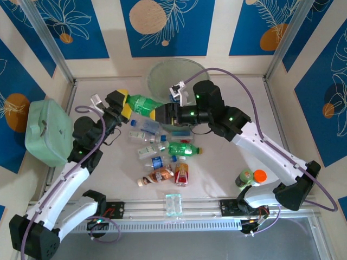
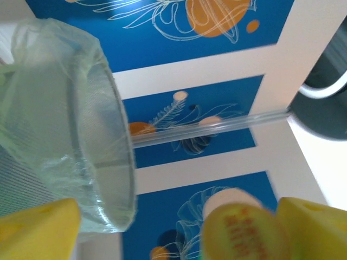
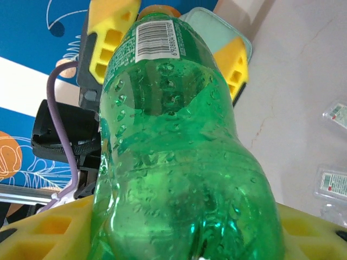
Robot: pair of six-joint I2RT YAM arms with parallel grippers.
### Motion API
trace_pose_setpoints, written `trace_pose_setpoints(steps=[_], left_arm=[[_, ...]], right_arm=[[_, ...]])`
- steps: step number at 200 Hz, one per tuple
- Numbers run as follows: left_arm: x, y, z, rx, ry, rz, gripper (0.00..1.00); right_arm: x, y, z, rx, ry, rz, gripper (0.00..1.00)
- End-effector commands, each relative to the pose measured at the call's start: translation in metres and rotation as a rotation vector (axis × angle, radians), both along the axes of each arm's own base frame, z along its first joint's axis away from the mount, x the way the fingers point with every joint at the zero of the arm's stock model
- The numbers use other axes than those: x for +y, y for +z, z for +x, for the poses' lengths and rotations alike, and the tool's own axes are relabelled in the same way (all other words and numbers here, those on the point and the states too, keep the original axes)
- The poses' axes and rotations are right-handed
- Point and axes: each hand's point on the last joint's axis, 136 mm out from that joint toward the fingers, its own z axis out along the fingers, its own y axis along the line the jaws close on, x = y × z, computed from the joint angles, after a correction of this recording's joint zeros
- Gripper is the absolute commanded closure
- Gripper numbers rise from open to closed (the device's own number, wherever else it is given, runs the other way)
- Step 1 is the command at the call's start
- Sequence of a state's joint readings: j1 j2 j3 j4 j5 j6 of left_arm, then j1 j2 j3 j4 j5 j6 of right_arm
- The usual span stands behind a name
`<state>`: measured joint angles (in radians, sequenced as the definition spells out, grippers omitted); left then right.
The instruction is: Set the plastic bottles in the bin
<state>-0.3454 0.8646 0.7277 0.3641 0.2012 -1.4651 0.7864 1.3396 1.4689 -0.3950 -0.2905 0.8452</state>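
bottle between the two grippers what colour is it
The bottle is green, clearest in the right wrist view.

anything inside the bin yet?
Yes, a clear bottle with blue on it shows inside the bin. The right arm covers the near edge, so that strip can't be checked.

White table top (image 1: 303, 108), matt, evenly lit, soft shadows only

Behind table: wall panels (image 1: 168, 27), deep blue with broad white vertical stripes, white line-drawn leaves, peach and orange discs

Left and right of table: same blue-and-white pattern, orange discs again

At table's far corners: aluminium posts (image 1: 46, 40), leaning outward toward top of view

Along table's near edge: ribbed aluminium rail (image 1: 206, 222); beyond it, plain grey surface (image 1: 217, 244)
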Motion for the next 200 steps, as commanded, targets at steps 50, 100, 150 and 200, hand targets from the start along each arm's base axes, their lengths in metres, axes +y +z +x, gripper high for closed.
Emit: trace_pose_setpoints(steps=[50, 100, 150, 200], left_arm=[[0.038, 0.014, -0.022, 0.043, 0.111, 0.613, 0.0], [0.027, -0.01, -0.022, 0.074, 0.043, 0.586, 0.04], [0.025, -0.023, -0.022, 0.099, 0.026, 0.581, 0.06], [0.024, -0.036, -0.02, 0.128, 0.017, 0.578, 0.08]], right_arm=[[-0.046, 0.004, 0.072, 0.071, -0.214, -0.099, 0.45], [-0.072, -0.011, 0.125, 0.123, -0.341, -0.16, 0.46], [-0.075, -0.035, 0.153, 0.165, -0.373, -0.253, 0.24], [-0.074, -0.027, 0.154, 0.133, -0.377, -0.269, 0.15]])
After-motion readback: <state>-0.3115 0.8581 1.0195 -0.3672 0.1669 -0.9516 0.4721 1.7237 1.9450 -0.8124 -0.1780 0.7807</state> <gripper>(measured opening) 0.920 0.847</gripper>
